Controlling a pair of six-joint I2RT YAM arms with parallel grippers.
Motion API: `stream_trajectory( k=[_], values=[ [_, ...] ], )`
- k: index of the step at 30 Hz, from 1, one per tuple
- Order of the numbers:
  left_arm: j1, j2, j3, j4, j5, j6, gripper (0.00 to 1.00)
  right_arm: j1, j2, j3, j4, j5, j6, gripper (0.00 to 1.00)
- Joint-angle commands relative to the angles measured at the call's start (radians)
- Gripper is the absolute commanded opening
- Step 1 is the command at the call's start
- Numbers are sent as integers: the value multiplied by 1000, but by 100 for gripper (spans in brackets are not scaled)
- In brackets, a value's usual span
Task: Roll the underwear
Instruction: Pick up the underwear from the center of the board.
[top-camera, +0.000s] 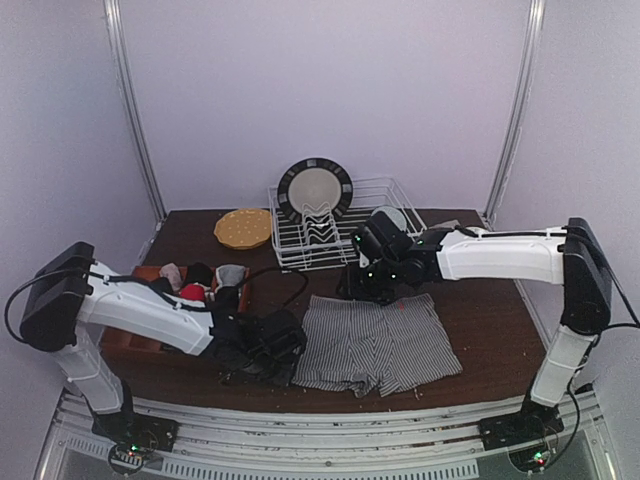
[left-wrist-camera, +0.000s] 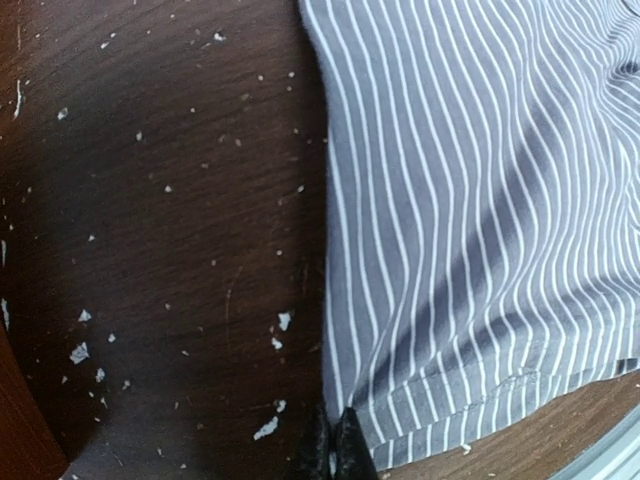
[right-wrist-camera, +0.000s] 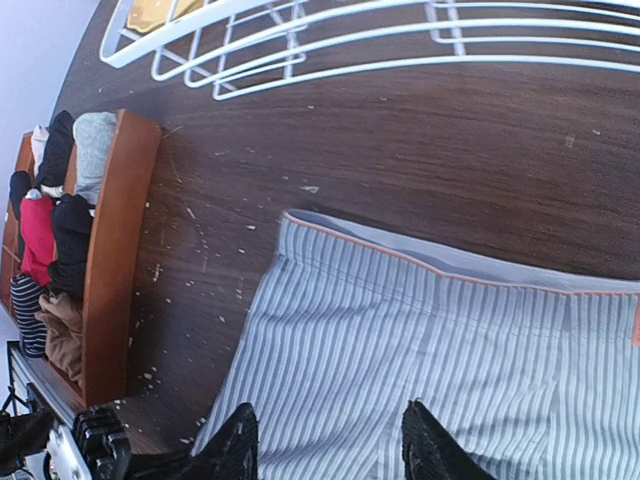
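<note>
dark brown wood table (top-camera: 490, 330), flecked with white specks, carries every item noted

left pincer (top-camera: 270, 368) (left-wrist-camera: 335, 455): jaws fully closed, tips low at the table surface and against the near left corner of the striped underwear (top-camera: 375, 345) (left-wrist-camera: 480, 220). whether any hem is caught between the tips cannot be told

right pincer (top-camera: 362, 288) (right-wrist-camera: 330, 435): jaws partly apart with nothing gripped, poised over the garment's far edge, toward its left part, by the waistband

surroundings: just beyond the right pincer, away from the arm bases, stands a white wire rack (top-camera: 385, 215) (right-wrist-camera: 300, 40) with a black-rimmed plate (top-camera: 315, 188) upright in it. the rack is near that pincer but apart from the cloth. left of the rack lies a tan round dish (top-camera: 243, 228). to the left of the left pincer and further back sits a wooden tray (top-camera: 125, 340) (right-wrist-camera: 110, 250) holding rolled garments (top-camera: 200, 280) (right-wrist-camera: 38, 240) in grey, black, red, striped and brown. the left arm crosses over the tray and hides part of it from overhead

orientation: the striped underwear (right-wrist-camera: 420, 350) lies spread flat, reaching from the left pincer at its near side to the right pincer at its far side. waistband, edged in orange, faces the rack; leg openings face the arm bases. long axis runs crosswise, left to right; stripes run from waistband to hem
</note>
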Motion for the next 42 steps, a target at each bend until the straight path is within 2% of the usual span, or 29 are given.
stream_trajectory(
  k=[1,9,16,25,42],
  values=[
    [3,-54,-13,5,9,35,0,30,95,116,-66,20,17,48],
    [-3,-165,-2,-43,-1,107,0,78,272,320,-129,64,25,51],
    [-5,-175,-6,-57,-1,108,0,94,417,510,-218,125,32,52],
    [-5,-147,-66,1,7,53,0,100,555,636,-270,247,40,49],
    [-4,-157,-157,83,6,25,0,131,727,842,-365,236,59,48]
  ],
)
